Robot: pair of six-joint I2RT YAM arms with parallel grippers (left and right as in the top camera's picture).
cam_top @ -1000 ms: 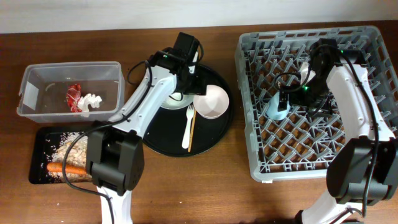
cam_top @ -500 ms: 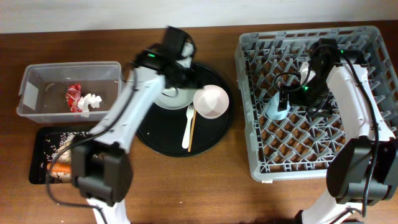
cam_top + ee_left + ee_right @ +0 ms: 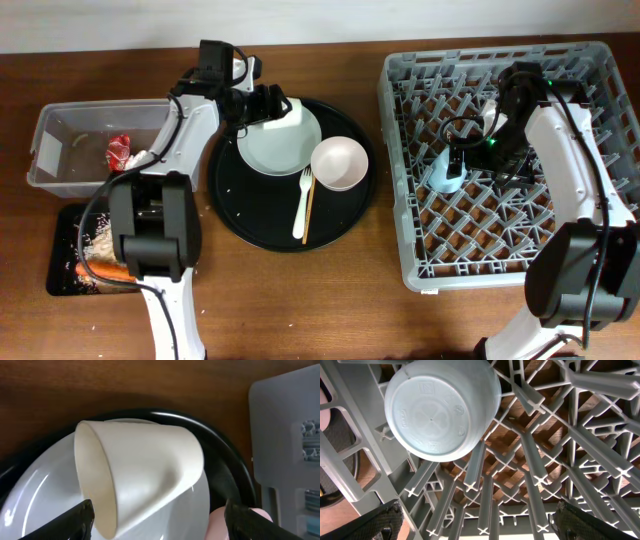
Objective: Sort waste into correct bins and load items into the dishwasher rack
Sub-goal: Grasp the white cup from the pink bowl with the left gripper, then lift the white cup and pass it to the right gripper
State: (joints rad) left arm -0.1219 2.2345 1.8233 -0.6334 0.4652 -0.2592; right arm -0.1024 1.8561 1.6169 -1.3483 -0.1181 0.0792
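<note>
Stretched the left arm (image 3: 187,125) away from its base, left gripper (image 3: 272,104) spread wide, and hung the right gripper (image 3: 455,158) straight down from the bent right arm (image 3: 562,140), jaws fully parted.

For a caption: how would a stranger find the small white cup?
Find the round black tray left of the grey rack. On its pale grey plate lies the small white cup. Unlike the upright bowl nearby, it lies on its side.

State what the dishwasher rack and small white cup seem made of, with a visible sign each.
Dishwasher rack: likely moulded grey plastic, matte; lattice ribs and pegs. Small white cup: probably glazed ceramic or hard plastic; smooth, opaque, soft sheen.
</note>
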